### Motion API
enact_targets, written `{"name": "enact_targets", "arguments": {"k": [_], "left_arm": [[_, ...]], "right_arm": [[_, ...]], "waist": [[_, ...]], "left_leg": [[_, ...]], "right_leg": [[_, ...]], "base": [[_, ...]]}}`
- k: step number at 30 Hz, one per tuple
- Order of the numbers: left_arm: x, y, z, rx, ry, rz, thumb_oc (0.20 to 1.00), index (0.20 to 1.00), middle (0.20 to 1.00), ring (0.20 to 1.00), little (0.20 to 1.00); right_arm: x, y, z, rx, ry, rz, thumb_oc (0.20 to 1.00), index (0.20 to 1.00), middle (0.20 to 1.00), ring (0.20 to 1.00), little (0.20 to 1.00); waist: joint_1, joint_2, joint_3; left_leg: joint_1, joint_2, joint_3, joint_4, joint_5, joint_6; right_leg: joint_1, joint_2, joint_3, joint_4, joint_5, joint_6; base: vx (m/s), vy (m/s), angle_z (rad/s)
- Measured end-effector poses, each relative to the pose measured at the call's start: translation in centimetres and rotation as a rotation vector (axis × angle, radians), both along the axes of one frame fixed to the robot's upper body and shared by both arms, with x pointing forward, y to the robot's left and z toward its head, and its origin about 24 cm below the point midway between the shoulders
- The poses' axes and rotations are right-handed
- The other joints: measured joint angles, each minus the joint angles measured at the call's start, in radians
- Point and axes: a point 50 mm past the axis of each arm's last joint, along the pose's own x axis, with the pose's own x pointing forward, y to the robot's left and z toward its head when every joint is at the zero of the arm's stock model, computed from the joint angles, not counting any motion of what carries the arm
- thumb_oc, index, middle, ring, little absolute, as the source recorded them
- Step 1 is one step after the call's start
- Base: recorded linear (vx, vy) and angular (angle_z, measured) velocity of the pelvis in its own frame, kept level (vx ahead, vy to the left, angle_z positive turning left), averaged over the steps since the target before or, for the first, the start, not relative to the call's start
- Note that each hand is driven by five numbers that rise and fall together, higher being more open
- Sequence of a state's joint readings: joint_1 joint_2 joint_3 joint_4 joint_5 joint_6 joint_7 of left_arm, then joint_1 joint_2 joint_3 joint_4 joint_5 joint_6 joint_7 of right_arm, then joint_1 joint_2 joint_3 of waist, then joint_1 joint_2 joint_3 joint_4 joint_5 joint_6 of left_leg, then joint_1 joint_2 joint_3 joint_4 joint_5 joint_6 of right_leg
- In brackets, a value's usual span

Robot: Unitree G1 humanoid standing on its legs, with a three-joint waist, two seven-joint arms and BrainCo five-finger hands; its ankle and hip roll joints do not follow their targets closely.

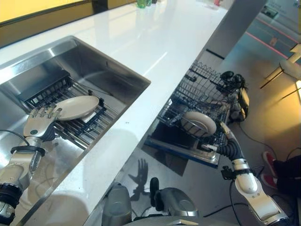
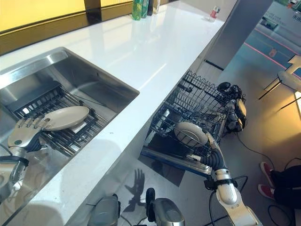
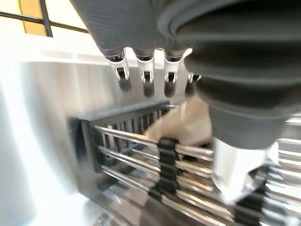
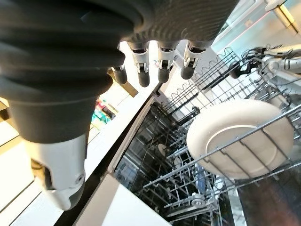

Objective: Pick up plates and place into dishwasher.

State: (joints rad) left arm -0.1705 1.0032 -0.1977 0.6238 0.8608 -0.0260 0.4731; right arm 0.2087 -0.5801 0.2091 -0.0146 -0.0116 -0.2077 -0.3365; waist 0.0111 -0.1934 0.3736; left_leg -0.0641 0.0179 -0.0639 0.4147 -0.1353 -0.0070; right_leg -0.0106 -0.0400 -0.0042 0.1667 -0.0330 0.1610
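Observation:
A beige plate (image 1: 77, 107) lies flat on the black wire rack (image 1: 89, 134) inside the steel sink (image 1: 108, 70). My left hand (image 1: 40, 123) is in the sink beside the plate's left edge, open, fingers (image 3: 146, 80) straight and pointing at the plate (image 3: 186, 125), holding nothing. A second white plate (image 1: 200, 123) stands on edge in the pulled-out dishwasher rack (image 1: 202, 84). My right hand (image 1: 221, 141) hovers just beside that plate (image 4: 240, 139), open and empty, with its fingers (image 4: 160, 63) relaxed above the rack wires.
A white counter (image 1: 155, 42) runs between the sink and the dishwasher. Bottles (image 2: 141, 8) stand at its far end. On the floor at the right are a person's red shoes (image 1: 269, 165) and a chair (image 1: 287, 66).

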Motion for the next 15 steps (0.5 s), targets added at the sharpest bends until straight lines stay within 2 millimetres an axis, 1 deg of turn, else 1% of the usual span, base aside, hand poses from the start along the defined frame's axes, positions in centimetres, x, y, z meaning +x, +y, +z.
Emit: {"name": "enact_targets", "arguments": {"k": [5, 9, 12, 15], "left_arm": [[0.2, 0.5, 0.2, 0.003, -0.003, 0.025, 0.200, 0.200, 0.200, 0.200, 0.200], [0.2, 0.3, -0.3, -0.004, 0.010, 0.016, 0.200, 0.200, 0.200, 0.200, 0.200], [0.2, 0.1, -0.5, -0.016, 0.012, 0.008, 0.200, 0.200, 0.200, 0.200, 0.200], [0.3, -0.3, -0.9, -0.044, 0.018, -0.005, 0.200, 0.200, 0.200, 0.200, 0.200]], "right_arm": [[-0.1, 0.6, -0.4, 0.008, 0.011, 0.001, 1.000, 1.000, 1.000, 1.000, 1.000], [-0.4, 0.4, -0.8, 0.005, 0.032, -0.008, 1.000, 1.000, 1.000, 1.000, 1.000], [-0.6, 0.4, -1.0, 0.004, 0.043, -0.010, 1.000, 1.000, 1.000, 1.000, 1.000], [-1.0, 0.2, -1.2, 0.004, 0.059, -0.015, 1.000, 1.000, 1.000, 1.000, 1.000]], "waist": [[-0.001, -0.002, -0.022], [-0.004, 0.003, -0.045], [-0.004, 0.005, -0.048], [-0.002, 0.018, -0.055]], "left_leg": [[0.000, 0.002, 0.004, -0.001, 0.000, 0.003], [0.002, -0.001, 0.001, -0.002, 0.000, 0.002], [0.012, -0.004, 0.000, -0.004, 0.000, 0.004], [0.021, -0.005, 0.003, -0.008, 0.001, 0.006]], "right_leg": [[-0.004, -0.001, 0.000, 0.005, -0.001, -0.002], [-0.001, -0.001, 0.000, 0.002, -0.002, -0.002], [0.009, -0.006, 0.000, 0.002, -0.001, -0.002], [0.010, -0.010, -0.001, 0.011, -0.001, -0.003]], "base": [[0.02, 0.001, -0.02], [0.01, 0.003, 0.01], [0.02, 0.009, 0.00], [0.02, 0.018, -0.03]]}}
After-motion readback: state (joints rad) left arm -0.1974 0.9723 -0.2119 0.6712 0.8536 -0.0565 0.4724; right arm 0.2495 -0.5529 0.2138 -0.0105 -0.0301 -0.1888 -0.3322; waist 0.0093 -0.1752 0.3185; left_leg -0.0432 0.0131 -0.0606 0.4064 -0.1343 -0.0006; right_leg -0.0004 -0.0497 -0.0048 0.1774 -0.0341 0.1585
